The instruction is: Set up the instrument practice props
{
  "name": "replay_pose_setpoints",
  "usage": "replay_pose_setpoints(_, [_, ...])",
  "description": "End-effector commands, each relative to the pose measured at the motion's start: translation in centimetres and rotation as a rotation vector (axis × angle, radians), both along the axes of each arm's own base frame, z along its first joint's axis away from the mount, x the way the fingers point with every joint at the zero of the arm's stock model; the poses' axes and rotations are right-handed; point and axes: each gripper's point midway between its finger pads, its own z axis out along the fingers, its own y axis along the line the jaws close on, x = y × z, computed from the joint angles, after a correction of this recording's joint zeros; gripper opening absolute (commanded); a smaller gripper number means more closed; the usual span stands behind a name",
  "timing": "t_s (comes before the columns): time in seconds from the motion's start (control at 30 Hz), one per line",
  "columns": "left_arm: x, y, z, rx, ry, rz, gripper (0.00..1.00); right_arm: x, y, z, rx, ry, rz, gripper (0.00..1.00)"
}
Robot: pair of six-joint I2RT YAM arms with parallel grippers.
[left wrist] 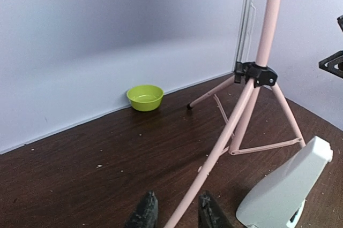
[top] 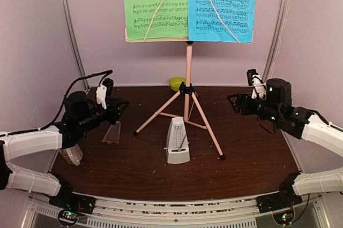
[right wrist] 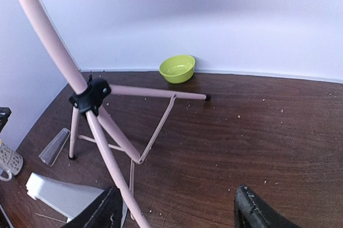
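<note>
The pink tripod music stand (top: 188, 62) is upright at the back middle. On its desk a green sheet (top: 155, 3) and a blue sheet (top: 222, 3) sit side by side. The pale pyramid metronome (top: 177, 141) stands in front of the tripod, and its clear cover (top: 111, 133) rests apart on the table to the left. My left gripper (top: 123, 106) hovers left of the tripod, fingers a little apart. In the left wrist view a pink tripod leg (left wrist: 225, 137) shows through the gap of that gripper (left wrist: 177, 196), untouched. My right gripper (top: 231, 101) hangs wide open and empty on the stand's right.
A small lime-green bowl (top: 177, 83) sits at the back wall behind the tripod. A white object (top: 71, 156) lies under my left arm near the table's left edge. Crumbs speckle the dark wooden table (top: 252, 153). Purple walls close in the back and sides.
</note>
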Motion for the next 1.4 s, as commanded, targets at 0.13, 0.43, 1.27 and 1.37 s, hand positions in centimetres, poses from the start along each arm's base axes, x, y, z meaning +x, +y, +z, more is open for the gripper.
replay_pose_setpoints(0.13, [1.3,3.0,5.7,0.083,-0.025,0.154,0.32,1.4,-2.0,5.7,0.162,-0.096,0.019,0.72])
replay_pose_setpoints(0.43, [1.6,6.7,7.7,0.111,0.069,0.357,0.88,2.1,-5.6,7.0,0.248,-0.120,-0.039,0.80])
replay_pose_setpoints(1.27, [2.8,12.5,-0.2,-0.057,0.493,0.587,0.98,0.1,-9.1,-3.1,0.286,-0.002,-0.194,1.00])
replay_pose_setpoints(1.37, [2.7,12.8,-0.5,-0.051,0.496,0.603,0.98,0.1,-9.3,-3.0,0.278,-0.004,-0.199,1.00])
